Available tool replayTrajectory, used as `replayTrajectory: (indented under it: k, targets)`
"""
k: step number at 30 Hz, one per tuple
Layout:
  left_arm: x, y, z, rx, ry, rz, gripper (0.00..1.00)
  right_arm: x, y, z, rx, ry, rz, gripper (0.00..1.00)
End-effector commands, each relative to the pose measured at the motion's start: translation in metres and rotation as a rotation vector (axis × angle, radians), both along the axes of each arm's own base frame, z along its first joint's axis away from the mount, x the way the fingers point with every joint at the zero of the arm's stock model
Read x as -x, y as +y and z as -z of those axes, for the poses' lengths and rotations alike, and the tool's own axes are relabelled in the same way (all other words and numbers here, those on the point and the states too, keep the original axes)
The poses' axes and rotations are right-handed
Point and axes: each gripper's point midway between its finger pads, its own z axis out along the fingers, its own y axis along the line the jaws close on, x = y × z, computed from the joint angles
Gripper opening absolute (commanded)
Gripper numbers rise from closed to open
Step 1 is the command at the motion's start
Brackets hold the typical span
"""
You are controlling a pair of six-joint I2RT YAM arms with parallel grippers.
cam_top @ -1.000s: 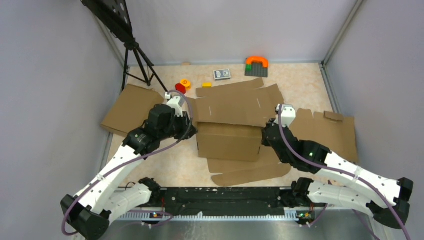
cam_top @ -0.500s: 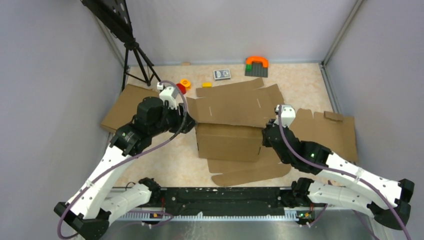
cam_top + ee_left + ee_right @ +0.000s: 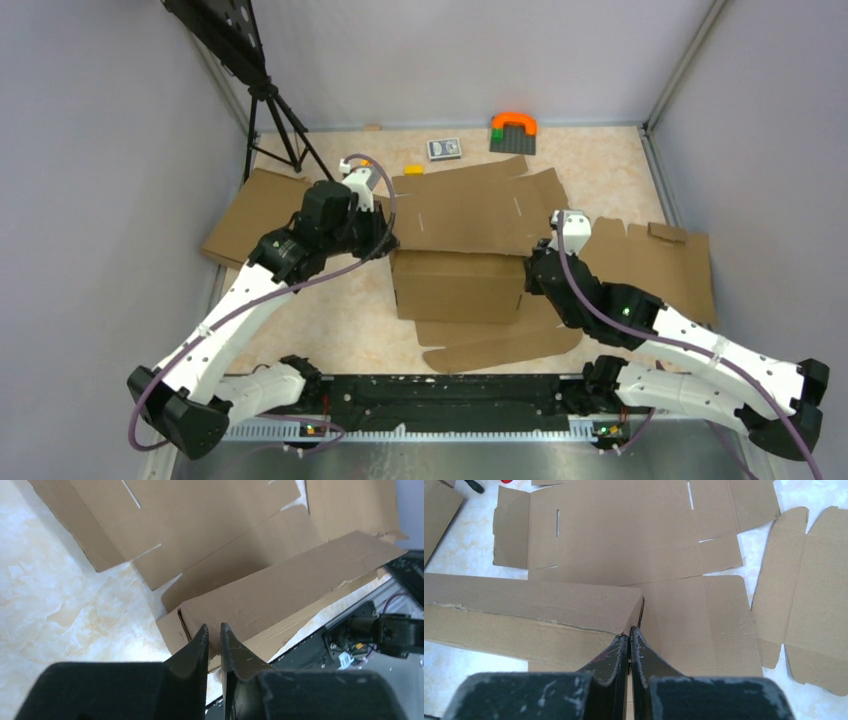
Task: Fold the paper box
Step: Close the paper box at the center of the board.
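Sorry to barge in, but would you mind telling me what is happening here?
A brown corrugated cardboard die-cut box is being folded by two grippers. Its front wall stands raised while the rest lies flat. The left gripper, nearly closed, sits at the wall's left corner. The right gripper, shut, is at its right corner.

Marbled beige table (image 3: 600, 165). Dead centre, paper box (image 3: 470, 210): stands half-raised, front wall up, rear panel and flaps flat toward the far edge, one long flap flat toward the near edge. At the left edge, plain cardboard slab (image 3: 255, 215), lying flat. Along the right edge, second die-cut sheet (image 3: 665, 265), flat too, just beside the box. Near the far edge: deck of cards (image 3: 444, 148), small yellow piece (image 3: 413, 168), grey block with orange arch (image 3: 513, 130). Far left corner, tripod (image 3: 275, 125) legs planted.
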Motion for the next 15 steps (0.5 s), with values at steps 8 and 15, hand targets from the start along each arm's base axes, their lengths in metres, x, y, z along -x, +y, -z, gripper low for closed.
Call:
replayTrajectory:
  k: [8,15]
  targets:
    - [0.019,0.005,0.036,0.092,0.023,-0.053,0.10,0.007,-0.003,0.022,0.055,0.052,-0.012,0.00]
    - [0.020,0.016,0.025,0.084,-0.052,-0.078,0.21,0.005,-0.003,0.021,0.055,0.043,-0.009,0.00]
